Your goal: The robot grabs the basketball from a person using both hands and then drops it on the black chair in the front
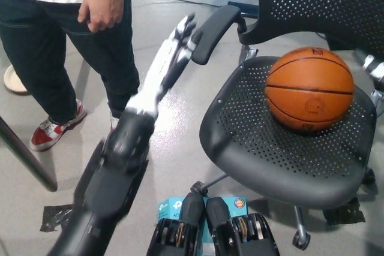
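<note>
The basketball (309, 88) sits on the seat of the black chair (258, 142), toward the back, close under the perforated backrest — resting on the mesh, no hand touching it. So by the look of it the drop is done and you're at the tail end of the task.

Your left hand (180, 43) is the white one, up mid-frame, fingers spread and empty, just beside the chair's armrest (213, 31) and apart from the ball. The arm below it is motion-blurred, so don't trust fine detail there. Your right hand — only just in view; its white and black fingers show at the far right edge beside the backrest.

A person (66, 34) stands at upper left in dark jeans and red-and-white shoes, one hand (101, 7) hanging loosely curled at the hip, well apart from the ball.

Next move, as a judgement: nothing to grasp — just bring the left arm clear without clipping the armrest, and watch that the ball stays settled on the seat rather than rolling off the front.
</note>
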You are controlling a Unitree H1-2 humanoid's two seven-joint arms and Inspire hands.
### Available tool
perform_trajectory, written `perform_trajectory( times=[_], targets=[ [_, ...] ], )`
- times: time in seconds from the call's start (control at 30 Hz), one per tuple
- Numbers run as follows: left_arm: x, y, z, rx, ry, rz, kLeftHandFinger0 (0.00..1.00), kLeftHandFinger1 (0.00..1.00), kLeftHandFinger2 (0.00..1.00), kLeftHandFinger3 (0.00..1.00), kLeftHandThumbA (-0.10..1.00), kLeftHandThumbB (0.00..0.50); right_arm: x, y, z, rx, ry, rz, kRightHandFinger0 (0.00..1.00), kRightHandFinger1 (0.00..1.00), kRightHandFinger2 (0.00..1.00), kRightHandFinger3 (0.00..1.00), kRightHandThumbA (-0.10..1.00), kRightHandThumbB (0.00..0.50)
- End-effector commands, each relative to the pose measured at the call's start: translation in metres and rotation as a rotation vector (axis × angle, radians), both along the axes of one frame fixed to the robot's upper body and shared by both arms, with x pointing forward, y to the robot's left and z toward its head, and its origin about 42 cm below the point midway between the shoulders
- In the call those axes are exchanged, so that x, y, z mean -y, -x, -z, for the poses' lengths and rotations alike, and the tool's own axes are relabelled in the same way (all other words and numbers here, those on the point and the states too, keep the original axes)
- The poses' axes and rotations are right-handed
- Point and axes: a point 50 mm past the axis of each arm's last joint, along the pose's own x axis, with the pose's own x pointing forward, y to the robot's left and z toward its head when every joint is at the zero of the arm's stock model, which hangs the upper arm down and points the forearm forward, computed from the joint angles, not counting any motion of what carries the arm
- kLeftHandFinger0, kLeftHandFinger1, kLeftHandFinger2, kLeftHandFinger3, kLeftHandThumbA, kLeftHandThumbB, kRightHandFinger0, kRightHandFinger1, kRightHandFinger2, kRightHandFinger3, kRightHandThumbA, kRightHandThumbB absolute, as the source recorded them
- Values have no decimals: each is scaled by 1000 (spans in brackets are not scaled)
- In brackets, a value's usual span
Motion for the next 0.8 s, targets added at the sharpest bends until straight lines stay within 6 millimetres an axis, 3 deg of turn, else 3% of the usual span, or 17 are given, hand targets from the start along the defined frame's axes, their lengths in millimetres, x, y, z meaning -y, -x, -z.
perform_trajectory(
  times=[0.0,0.03,0.07,0.1,0.17,0.23,0.33,0.4,0.47,0.5,0.57,0.67,0.7,0.77],
  targets=[
    [-50,76,-42,264,60,28,1000,1000,1000,1000,1000,265,-43,58,-36,234,197,-154,1000,1000,1000,1000,1000,233],
    [-50,77,-42,263,60,28,1000,1000,1000,1000,1000,265,-43,58,-36,233,197,-154,1000,1000,1000,1000,1000,233],
    [-62,90,-22,233,85,9,1000,1000,1000,1000,1000,236,-43,63,-21,200,194,-156,1000,1000,1000,1000,1000,242],
    [-86,119,17,169,121,-46,1000,1000,1000,1000,1000,243,-44,73,9,132,182,-161,1000,1000,1000,1000,1000,242],
    [-100,130,40,165,105,-77,1000,1000,1000,1000,1000,189,-45,78,30,90,168,-154,1000,1000,1000,1000,1000,238],
    [-107,137,55,136,121,-93,1000,1000,1000,1000,1000,162,-45,82,48,63,159,-146,1000,1000,1000,1000,1000,221],
    [-116,151,80,70,149,-118,1000,1000,1000,1000,1000,180,-44,92,76,-3,132,-124,1000,1000,1000,1000,1000,216],
    [-116,152,82,69,151,-118,1000,1000,1000,1000,1000,180,-44,93,77,-3,131,-123,1000,1000,1000,1000,1000,216],
    [-130,171,119,-2,138,-172,1000,1000,1000,1000,1000,218,-41,111,116,-85,98,-91,1000,1000,1000,1000,1000,161],
    [-130,171,119,-1,138,-172,1000,1000,1000,1000,1000,219,-41,111,116,-83,98,-91,1000,1000,1000,1000,1000,161],
    [-139,181,149,-84,124,-200,1000,1000,1000,1000,1000,240,-37,122,144,-143,103,-79,1000,1000,1000,1000,1000,142],
    [-139,181,151,-80,125,-199,1000,1000,1000,1000,1000,241,-36,122,145,-138,104,-78,1000,1000,1000,1000,1000,140],
    [-140,188,175,-160,115,-221,1000,1000,1000,1000,1000,215,-35,135,173,-197,94,-69,1000,1000,1000,1000,1000,179],
    [-139,187,181,-179,109,-226,1000,1000,1000,1000,1000,201,-34,138,182,-205,96,-67,1000,1000,1000,1000,1000,189]
  ],
)
